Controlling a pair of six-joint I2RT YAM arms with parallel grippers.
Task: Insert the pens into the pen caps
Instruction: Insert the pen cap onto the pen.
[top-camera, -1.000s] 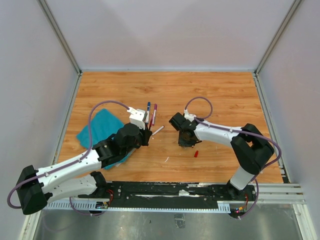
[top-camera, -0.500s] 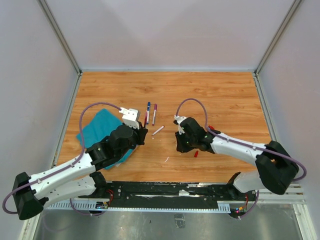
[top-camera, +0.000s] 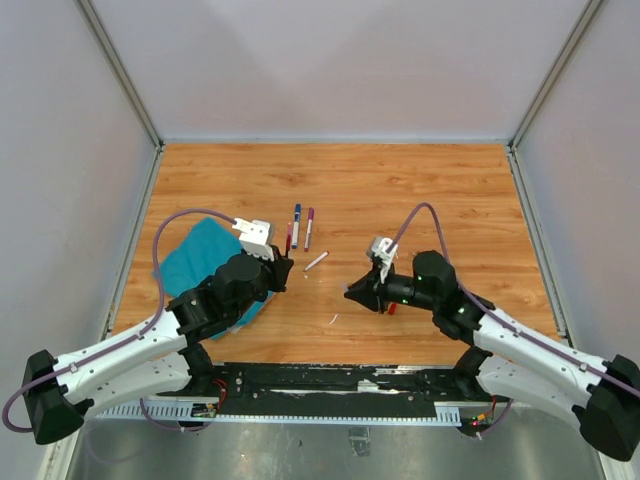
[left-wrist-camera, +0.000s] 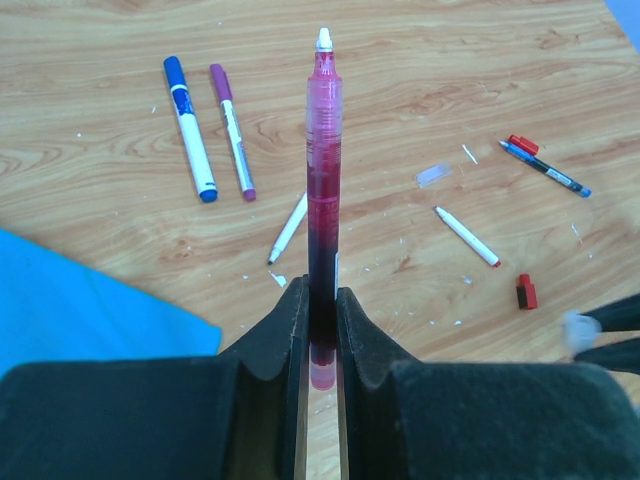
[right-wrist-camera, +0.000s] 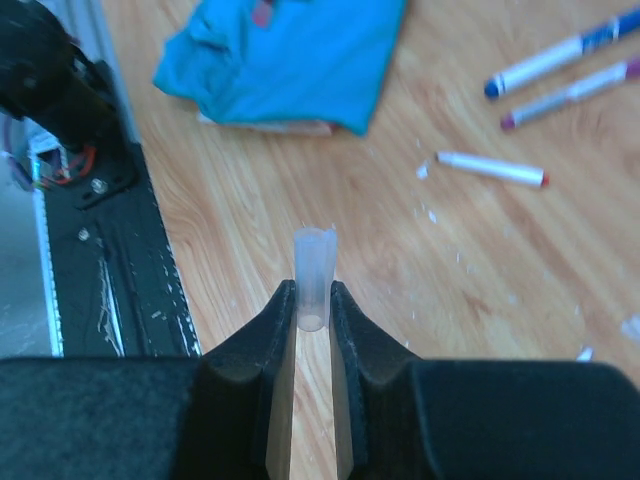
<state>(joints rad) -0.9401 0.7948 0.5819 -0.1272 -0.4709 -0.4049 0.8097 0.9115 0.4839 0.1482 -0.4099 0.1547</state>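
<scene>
Left gripper (left-wrist-camera: 320, 290) clamps red pen (left-wrist-camera: 323, 150); right gripper (right-wrist-camera: 312, 288) clamps clear cap (right-wrist-camera: 313, 265); five loose pens (left-wrist-camera: 190, 130) (left-wrist-camera: 233, 133) (left-wrist-camera: 288, 228) (left-wrist-camera: 466, 236) (left-wrist-camera: 545, 170) on table (left-wrist-camera: 400, 60).

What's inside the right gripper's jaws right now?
The right gripper pinches a short translucent cap, which sticks out past its fingers. They cover the cap's gripped sides, and its far end faces away, so its inside cannot be seen.

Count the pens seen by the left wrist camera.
6: red pen in the left fingers; blue pen and purple pen side by side, left; thin white pen, centre; red-tipped pen and dark blue pen, right. Others may be hidden.
</scene>
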